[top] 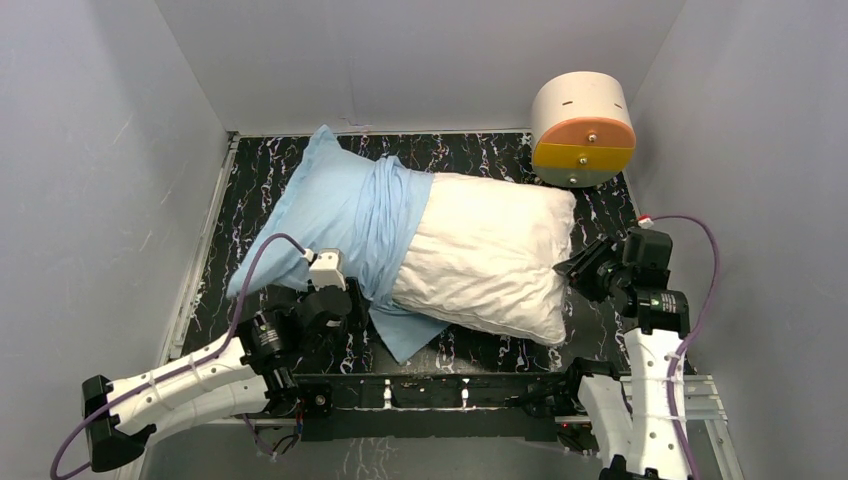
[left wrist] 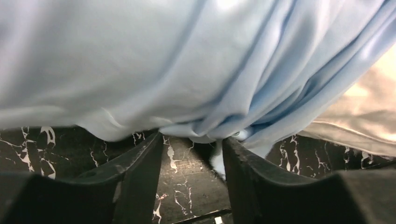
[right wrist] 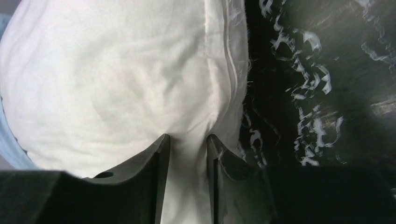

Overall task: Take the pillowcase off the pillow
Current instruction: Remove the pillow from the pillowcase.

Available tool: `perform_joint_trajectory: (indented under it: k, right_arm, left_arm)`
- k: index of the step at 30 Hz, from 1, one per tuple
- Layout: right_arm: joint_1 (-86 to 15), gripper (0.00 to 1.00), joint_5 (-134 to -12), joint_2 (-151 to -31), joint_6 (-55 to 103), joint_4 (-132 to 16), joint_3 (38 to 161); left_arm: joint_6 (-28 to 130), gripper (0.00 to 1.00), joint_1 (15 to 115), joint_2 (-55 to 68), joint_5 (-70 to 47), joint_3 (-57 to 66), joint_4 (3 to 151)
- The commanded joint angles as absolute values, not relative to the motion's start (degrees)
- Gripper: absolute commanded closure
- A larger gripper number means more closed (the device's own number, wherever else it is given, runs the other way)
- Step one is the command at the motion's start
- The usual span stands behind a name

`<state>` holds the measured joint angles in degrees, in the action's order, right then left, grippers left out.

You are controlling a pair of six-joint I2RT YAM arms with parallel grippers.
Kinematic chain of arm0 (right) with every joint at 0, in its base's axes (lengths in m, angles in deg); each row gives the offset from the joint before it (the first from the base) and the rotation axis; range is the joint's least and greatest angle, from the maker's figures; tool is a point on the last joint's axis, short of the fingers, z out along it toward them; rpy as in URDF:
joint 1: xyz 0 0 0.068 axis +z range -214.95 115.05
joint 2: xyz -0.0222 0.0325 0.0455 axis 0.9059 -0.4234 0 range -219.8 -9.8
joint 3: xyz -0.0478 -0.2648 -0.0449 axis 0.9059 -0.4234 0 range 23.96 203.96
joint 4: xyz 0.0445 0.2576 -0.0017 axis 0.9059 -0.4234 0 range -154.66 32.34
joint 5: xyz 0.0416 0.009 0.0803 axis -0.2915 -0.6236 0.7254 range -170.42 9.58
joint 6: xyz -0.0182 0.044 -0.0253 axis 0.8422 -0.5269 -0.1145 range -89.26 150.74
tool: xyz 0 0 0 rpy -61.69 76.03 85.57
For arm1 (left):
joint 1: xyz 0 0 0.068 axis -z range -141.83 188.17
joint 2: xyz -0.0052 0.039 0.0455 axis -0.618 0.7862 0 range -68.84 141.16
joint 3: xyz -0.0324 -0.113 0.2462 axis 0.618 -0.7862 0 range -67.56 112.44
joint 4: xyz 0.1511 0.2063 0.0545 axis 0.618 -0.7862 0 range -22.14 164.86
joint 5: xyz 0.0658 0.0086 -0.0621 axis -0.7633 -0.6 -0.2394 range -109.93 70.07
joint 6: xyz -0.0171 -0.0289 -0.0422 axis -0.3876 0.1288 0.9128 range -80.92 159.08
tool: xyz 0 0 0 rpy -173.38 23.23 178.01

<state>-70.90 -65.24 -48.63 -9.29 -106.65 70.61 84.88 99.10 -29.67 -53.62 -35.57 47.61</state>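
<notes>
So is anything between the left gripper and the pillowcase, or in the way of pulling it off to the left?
Nothing visible. The left gripper is right at the bunched edge of the pillowcase, fabric at its fingertips. Beyond it to the left there is only table.

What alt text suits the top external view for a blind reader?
A white pillow lies across a black marbled table, its left half inside a light blue pillowcase bunched at the middle. The left end effector sits at the pillowcase's near edge, the right end effector at the pillow's right end; a cream-and-orange drum stands at the far right corner.
</notes>
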Motion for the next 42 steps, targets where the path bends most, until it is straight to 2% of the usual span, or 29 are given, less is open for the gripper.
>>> perform_joint_trajectory:
  k: [1,3,7,10,14,16,18,21,23,26,29,30,32,34,36,37,42]
  right_arm:
    - [-72.2,0.44,-72.6,-47.4,-3.1,-106.3,80.6]
    - [-72.2,0.33,-72.7,-47.6,-1.6,-108.6,83.8]
    - [-72.2,0.24,-64.5,-48.4,0.9,-108.1,87.6]
    - [-72.2,0.23,-53.0,-50.6,-0.1,-105.0,87.0]
    - [-72.1,0.29,-40.5,-52.1,-5.9,-97.0,81.5]
    - [-72.1,0.28,-37.9,-52.4,-7.2,-93.6,79.4]
    - [-71.6,0.27,-39.4,-53.6,-4.2,-96.2,80.0]
    - [-70.0,0.25,-42.6,-57.0,1.0,-102.5,80.7]
    - [-66.8,0.26,-48.9,-58.9,3.1,-106.0,80.3]
    - [-57.4,0.26,-65.5,-60.2,-0.5,-106.3,78.3]
    - [-47.9,0.25,-77.1,-61.9,-6.4,-101.0,73.1]
    - [-46.6,0.3,-79.3,-63.1,-6.9,-99.7,71.5]
    - [-45.9,0.51,-84.4,-65.9,-7.2,-98.9,69.0]
    - [-45.8,0.75,-93.5,-67.2,-8.0,-100.2,67.8]
    - [-45.9,0.9,-98.6,-65.7,-9.4,-99.9,68.2]
    - [-46.0,0.93,-100.9,-64.3,-11.2,-99.8,68.4]
    - [-46.2,0.99,-109.6,-58.1,-14.5,-100.5,70.1]
  left_arm:
    - [78.2,0.42,98.5,-30.6,-50.9,-31.4,44.5]
    - [77.4,0.26,98.5,-31.3,-48.0,-29.1,43.1]
    - [74.5,0.12,98.5,-30.9,-47.2,-21.6,40.6]
    - [72.0,0.05,98.5,-26.9,-48.6,-15.1,37.2]
    - [72.2,0.02,98.5,-17.7,-52.0,-7.8,30.5]
    - [72.6,0.02,98.3,-15.1,-55.8,-6.1,28.0]
    - [72.7,0.02,97.0,-14.6,-57.8,-5.8,27.3]
    - [71.7,0.02,93.0,-15.8,-52.6,-8.6,31.3]
    - [68.9,0.02,88.4,-15.4,-44.3,-11.9,36.3]
    - [66.6,0.02,81.9,-10.5,-26.0,-16.2,44.5]
    - [66.3,0.15,79.3,-4.5,-25.4,-15.4,43.9]
    - [66.1,0.22,78.4,-3.9,-25.7,-15.2,43.8]
    - [66.1,0.41,76.2,-5.5,-25.0,-16.3,45.1]
    - [67.3,0.67,74.2,-9.4,-25.2,-17.6,45.3]
    - [68.3,0.92,72.5,-13.6,-28.5,-18.8,43.5]
    - [69.0,1.0,71.8,-15.6,-31.2,-19.3,42.0]
    - [72.6,1.0,70.6,-22.9,-49.5,-19.8,33.6]
